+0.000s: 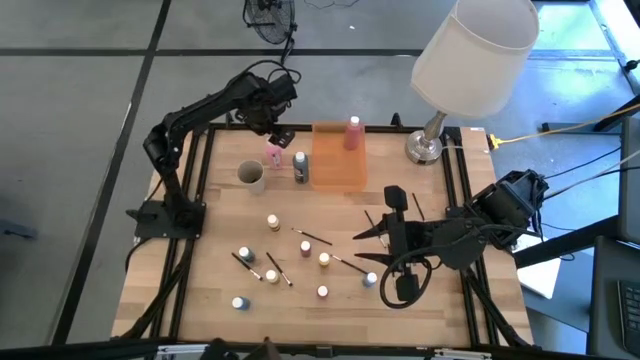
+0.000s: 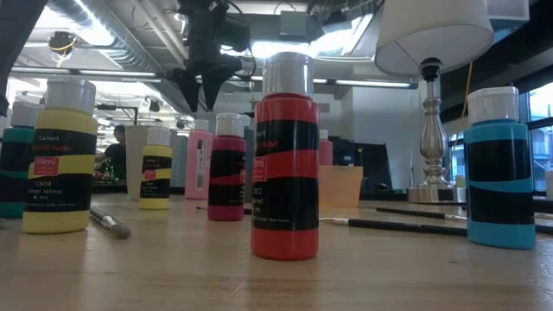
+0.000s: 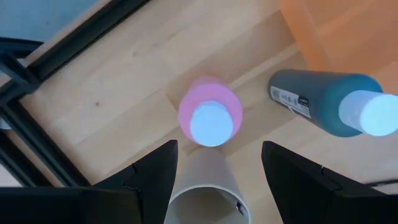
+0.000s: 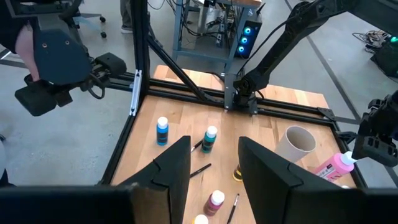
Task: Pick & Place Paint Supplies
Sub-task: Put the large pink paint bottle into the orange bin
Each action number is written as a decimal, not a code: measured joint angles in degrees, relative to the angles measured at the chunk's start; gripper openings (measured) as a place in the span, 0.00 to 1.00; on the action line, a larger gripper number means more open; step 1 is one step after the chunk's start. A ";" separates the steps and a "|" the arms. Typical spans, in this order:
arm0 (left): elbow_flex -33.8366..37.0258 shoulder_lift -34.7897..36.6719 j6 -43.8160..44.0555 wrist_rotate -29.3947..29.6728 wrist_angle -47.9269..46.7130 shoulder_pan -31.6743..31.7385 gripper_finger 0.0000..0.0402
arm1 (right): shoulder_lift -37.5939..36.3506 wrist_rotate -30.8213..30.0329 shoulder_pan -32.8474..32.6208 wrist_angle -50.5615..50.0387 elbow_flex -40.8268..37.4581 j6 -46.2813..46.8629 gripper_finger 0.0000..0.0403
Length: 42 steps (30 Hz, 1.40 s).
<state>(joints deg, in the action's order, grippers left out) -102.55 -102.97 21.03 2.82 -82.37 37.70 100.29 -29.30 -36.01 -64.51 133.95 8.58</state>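
high view: left gripper (image 1: 277,133) open wide, empty, over pink bottle (image 1: 273,156) at table's (image 1: 215,240) 11 o'clock; next: descend, close. right gripper (image 1: 375,236) half-open, idle.

The left arm rises from its base at the table's 9 o'clock edge and reaches toward 12 o'clock, wrist bent downward. The left gripper (image 1: 279,136) hangs above the table with its fingers (image 3: 155,171) spread apart, holding nothing. The right arm comes in from the 3 o'clock edge, held high, forearm pointing toward 9 o'clock. The right gripper (image 1: 385,231) hovers with fingers (image 4: 171,165) parted and empty.
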 joint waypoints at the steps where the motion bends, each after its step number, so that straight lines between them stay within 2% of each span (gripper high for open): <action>1: 0.01 -0.22 -0.24 -0.12 0.07 -0.01 0.57 | 0.00 0.02 0.00 0.00 0.00 0.00 0.34; 17: 0.01 -3.25 -0.25 -0.97 -0.41 -0.10 0.57 | 0.00 1.05 -0.02 -1.33 0.00 0.62 0.34; 42: 0.03 -3.38 2.00 -0.87 -0.09 0.30 0.57 | 0.00 3.06 -0.04 -2.45 0.00 1.72 0.34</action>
<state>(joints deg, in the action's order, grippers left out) -102.52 -106.34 23.03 1.95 -82.46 38.00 100.29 -26.24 -36.04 -66.96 133.95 10.30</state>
